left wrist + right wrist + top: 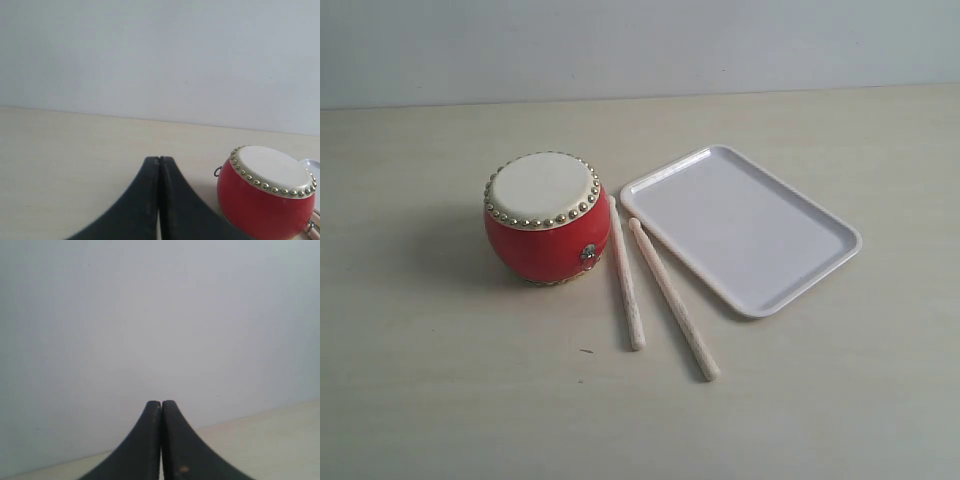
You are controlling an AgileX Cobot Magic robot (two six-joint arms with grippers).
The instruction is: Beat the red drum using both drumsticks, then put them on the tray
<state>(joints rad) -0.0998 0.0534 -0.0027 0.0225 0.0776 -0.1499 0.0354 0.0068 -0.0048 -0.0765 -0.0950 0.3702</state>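
The red drum (546, 218) stands upright left of centre on the table, cream head up; the left wrist view also shows the drum (267, 195). Two pale drumsticks lie side by side on the table between drum and tray, one (626, 272) close to the drum, the other (673, 299) nearer the tray. The white tray (740, 226) lies flat and bare to their right. Neither arm shows in the exterior view. My left gripper (159, 159) is shut and holds nothing, some way off from the drum. My right gripper (161, 403) is shut and holds nothing, facing the wall.
A pale wooden tabletop (440, 380) spreads around the objects. A plain light wall (640, 45) rises behind its far edge.
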